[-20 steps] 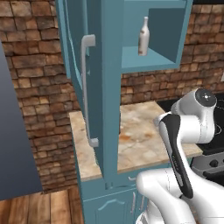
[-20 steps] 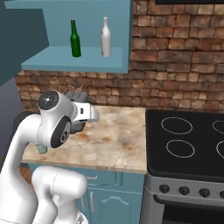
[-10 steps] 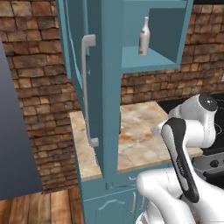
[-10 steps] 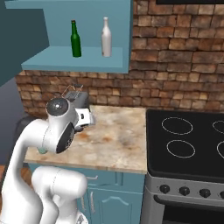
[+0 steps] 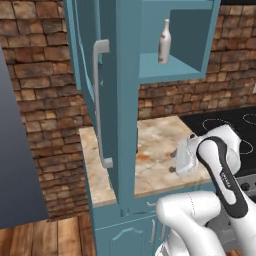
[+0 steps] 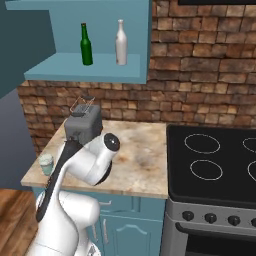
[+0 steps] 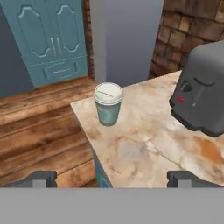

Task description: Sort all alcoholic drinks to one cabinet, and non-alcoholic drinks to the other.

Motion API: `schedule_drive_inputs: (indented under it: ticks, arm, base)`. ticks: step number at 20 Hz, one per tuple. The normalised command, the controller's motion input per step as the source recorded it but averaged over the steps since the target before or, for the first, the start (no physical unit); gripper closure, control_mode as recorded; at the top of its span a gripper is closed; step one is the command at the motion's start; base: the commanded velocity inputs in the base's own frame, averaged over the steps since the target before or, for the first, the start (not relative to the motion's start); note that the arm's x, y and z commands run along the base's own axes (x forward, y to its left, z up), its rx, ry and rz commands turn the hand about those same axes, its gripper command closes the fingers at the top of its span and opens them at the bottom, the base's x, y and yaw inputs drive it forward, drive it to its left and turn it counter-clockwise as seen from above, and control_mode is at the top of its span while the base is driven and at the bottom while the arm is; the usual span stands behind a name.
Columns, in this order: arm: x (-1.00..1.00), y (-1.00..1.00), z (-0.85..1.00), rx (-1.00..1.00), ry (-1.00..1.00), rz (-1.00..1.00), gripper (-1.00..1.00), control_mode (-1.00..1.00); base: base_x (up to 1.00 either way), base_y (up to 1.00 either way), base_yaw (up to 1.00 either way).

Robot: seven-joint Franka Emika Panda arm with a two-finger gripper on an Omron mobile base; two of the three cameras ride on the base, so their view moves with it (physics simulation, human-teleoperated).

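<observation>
A small pale lidded cup (image 7: pixel 108 104) with a greenish band stands near the left corner of the marble counter (image 7: pixel 148 144); the right base view shows the cup (image 6: pixel 46 164) too, left of my arm. My gripper (image 7: pixel 112 177) is open, its fingertips (image 7: pixel 40 176) wide apart, nothing between them, a short way back from the cup. High up, the open cabinet shelf (image 6: pixel 85 70) holds a slim cream-white bottle (image 6: pixel 120 43) beside a green bottle (image 6: pixel 86 44). From the left, the cream bottle (image 5: pixel 165 41) shows on that shelf.
A dark grey toaster (image 6: pixel 84 125) sits on the counter behind my arm, right of the cup in the hand view (image 7: pixel 203 94). The cabinet door (image 5: pixel 97 100) hangs open over the counter's left end. A black stove (image 6: pixel 215 165) adjoins the counter on the right.
My arm has folded down and swung right, bringing the hand lower over the counter and turning it toward its left end. The bottles on the shelf have not moved.
</observation>
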Motion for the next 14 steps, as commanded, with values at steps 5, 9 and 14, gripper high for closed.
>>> schedule_drive_inputs:
  ticks: [5, 9, 14]
  arm:
    - [0.26, 0.57, -0.61, 0.03, 0.00, 0.55, -1.00, -1.00]
    - [0.20, 0.63, -0.15, 0.00, 0.00, 0.26, -1.00, -1.00]
    - [0.04, 0.30, -0.02, 0.05, 0.01, 0.02, -1.00, -1.00]
  base:
    - [0.00, 0.00, 0.00]
    - [0.00, 0.00, 0.00]
    - [0.00, 0.00, 0.00]
